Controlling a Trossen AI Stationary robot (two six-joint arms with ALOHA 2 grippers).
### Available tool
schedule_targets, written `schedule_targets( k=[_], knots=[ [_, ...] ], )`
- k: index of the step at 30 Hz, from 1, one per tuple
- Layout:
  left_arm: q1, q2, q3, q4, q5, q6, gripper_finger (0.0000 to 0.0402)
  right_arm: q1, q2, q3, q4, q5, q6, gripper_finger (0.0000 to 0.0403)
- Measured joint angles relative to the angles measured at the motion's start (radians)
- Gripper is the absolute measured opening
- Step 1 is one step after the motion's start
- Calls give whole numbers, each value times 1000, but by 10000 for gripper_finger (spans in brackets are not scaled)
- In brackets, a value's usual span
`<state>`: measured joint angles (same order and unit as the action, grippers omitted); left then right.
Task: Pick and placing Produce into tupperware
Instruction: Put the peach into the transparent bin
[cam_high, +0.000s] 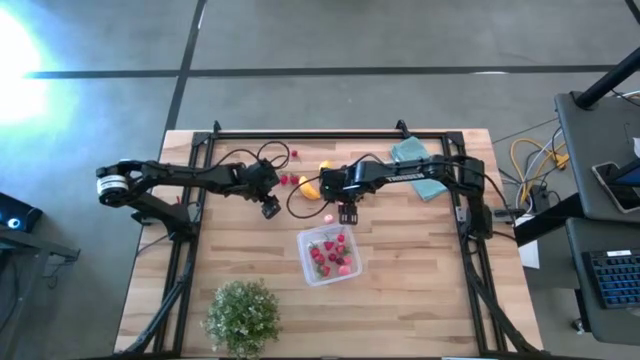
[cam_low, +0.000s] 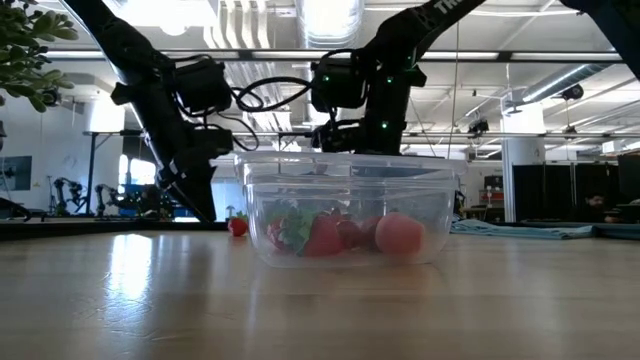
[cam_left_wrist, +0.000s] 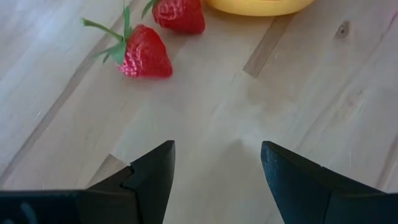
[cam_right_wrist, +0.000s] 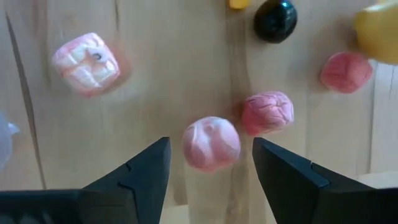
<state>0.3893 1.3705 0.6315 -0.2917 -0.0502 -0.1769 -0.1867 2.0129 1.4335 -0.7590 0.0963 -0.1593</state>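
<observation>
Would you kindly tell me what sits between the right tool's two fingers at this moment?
A pale pink berry piece lies on the wooden table between the right tool's open fingers, not yet gripped; the right wrist view shows this.

Both arms are dark, near black, built of slim jointed links with black cables looping loose along them. The left arm (cam_high: 180, 177) carries a pale silvery ring at one joint. Each ends in two blunt, wedge-shaped black fingers (cam_right_wrist: 140, 174).
</observation>
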Motion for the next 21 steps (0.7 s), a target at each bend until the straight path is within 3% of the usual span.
schedule_targets(
  k=[6,21],
  knots=[
    [0,0,4,16,0,0,224,-16,6,-13,19,-76,12,212],
    [0,0,4,23,3,-4,224,-19,49,-15,40,-76,23,211]
  ],
)
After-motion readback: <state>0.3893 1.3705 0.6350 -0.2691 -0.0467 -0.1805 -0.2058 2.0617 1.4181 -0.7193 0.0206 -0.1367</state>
